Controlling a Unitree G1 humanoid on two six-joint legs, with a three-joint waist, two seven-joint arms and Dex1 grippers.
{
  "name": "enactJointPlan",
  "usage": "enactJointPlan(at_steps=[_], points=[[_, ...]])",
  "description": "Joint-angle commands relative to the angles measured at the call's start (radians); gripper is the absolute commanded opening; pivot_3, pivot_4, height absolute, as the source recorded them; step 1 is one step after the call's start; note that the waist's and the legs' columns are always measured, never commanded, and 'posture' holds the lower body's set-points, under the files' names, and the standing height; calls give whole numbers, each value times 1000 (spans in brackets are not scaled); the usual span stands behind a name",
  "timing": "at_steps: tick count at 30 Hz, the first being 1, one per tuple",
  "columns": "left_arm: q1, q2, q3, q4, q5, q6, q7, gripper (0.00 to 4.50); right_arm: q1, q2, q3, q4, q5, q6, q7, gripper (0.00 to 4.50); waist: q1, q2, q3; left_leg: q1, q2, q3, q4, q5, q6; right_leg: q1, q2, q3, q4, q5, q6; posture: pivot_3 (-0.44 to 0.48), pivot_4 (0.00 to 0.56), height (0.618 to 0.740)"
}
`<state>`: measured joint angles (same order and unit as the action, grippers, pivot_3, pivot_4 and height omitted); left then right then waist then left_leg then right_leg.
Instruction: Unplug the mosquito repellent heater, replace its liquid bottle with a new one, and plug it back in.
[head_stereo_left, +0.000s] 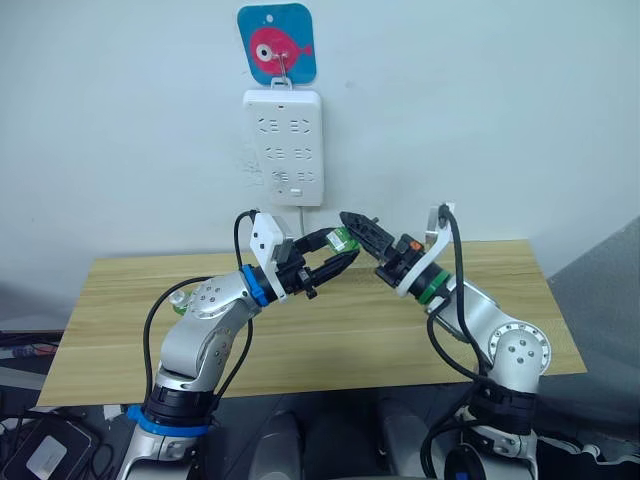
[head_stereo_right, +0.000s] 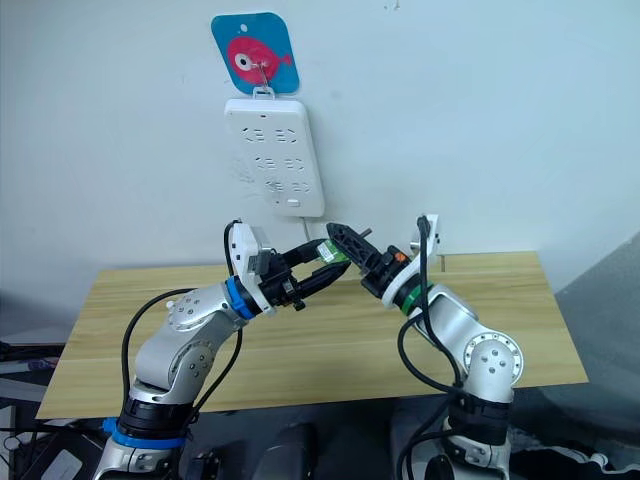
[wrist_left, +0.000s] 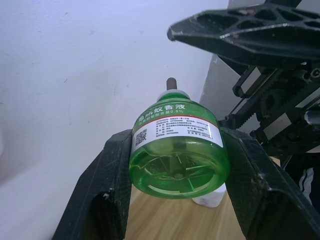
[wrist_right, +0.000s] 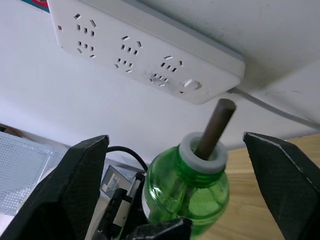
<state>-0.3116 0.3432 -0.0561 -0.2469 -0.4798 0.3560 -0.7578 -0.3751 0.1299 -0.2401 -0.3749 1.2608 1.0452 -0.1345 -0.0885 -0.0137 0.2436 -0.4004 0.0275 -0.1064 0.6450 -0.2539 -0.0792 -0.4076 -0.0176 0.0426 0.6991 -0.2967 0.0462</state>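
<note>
Liquid bottle (wrist_left: 176, 147), green with a dark wick, sits pinched across its body between your left gripper (head_stereo_left: 335, 262) jaws, held in the air above the desk (head_stereo_left: 120, 320) below the wall socket strip (head_stereo_left: 284, 146). Your right gripper (head_stereo_left: 360, 232) has its jaws spread either side of the neck, not touching. The strip's sockets look empty, so unplugging seems done; refitting and plugging remain. Its long axis tilts, wick toward the right gripper and the wall

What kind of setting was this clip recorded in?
Probably an indoor test bench, not a lived-in room: a bare wooden table against a plain white wall, a long white wall socket strip hung below a blue fish hook plate, and loose cables by the floor.
</note>
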Motion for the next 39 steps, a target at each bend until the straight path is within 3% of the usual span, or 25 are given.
enactJointPlan(at_steps=[1,9,15,19,22,27,30,35,39], points=[[-9,-13,-1,-48,11,-40,15,2216,-8,-4,24,-13,53,-46,-4,3569,0,0,0,0,0,0,0,0,0,0,0,0,0,0,0,-87,167,725],[-5,-9,-7,-51,21,-43,22,2216,7,-44,67,-13,115,-75,-22,827,1,0,-1,0,0,0,0,0,0,0,0,0,0,0,0,-82,166,725],[17,4,-17,-52,44,-56,21,2216,-1,-68,95,-16,135,-100,-27,830,1,0,-1,0,0,0,0,0,0,0,0,0,0,0,0,-80,169,725],[36,68,-4,-38,63,-53,-4,3544,2,-122,87,-19,97,-128,-10,830,-1,0,-2,0,0,0,0,0,0,0,0,0,0,0,0,-74,174,725],[67,162,2,-17,104,-29,-28,4479,26,-264,139,-32,-102,-178,120,830,1,0,-2,0,0,0,0,0,0,0,0,0,0,0,0,-72,175,725],[123,295,-14,-42,82,42,-119,4500,68,-473,394,60,-647,-527,331,830,2,1,-2,1,0,0,0,0,0,0,1,0,-1,0,0,-67,181,725],[136,311,-47,-85,83,103,-117,4500,72,-476,502,261,-929,-800,346,830,3,0,-2,1,1,0,0,0,0,0,1,0,0,0,0,-51,191,725],[149,278,-76,-111,91,160,-75,4500,0,-399,520,650,-1157,-1116,308,830,5,0,-2,1,0,1,0,0,0,0,0,1,0,0,0,-46,203,725],[156,284,-84,-116,105,178,-66,4500,-40,-343,469,839,-1189,-1231,311,830,5,0,-2,1,0,1,0,0,0,0,0,1,0,0,0,-33,208,725]])
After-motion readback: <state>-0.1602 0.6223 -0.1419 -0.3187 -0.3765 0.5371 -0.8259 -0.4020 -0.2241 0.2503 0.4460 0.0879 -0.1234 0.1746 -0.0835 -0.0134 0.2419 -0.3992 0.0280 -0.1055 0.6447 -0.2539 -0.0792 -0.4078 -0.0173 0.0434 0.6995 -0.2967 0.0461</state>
